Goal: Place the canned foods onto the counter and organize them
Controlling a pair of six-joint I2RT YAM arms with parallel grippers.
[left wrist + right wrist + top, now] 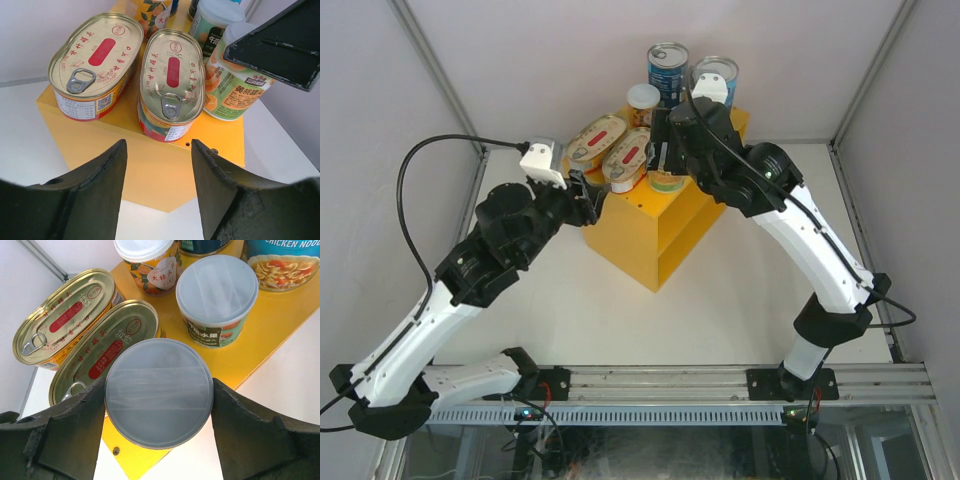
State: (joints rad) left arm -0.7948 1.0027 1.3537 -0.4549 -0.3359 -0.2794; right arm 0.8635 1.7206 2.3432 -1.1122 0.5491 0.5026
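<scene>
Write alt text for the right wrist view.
Right gripper clamps a pale-lidded round can at the edge of the yellow counter. Two oval tins lie left of it; two more pale-lidded cans and a soup can stand behind.

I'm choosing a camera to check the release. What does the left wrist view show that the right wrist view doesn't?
Only left wrist: the open, empty left fingers, the counter front face, and the side label of the small can that the right fingers hold. Only right wrist: that can's pale lid from above, and the blue can with its soup label. Both: the two oval tins side by side on the counter top.
</scene>
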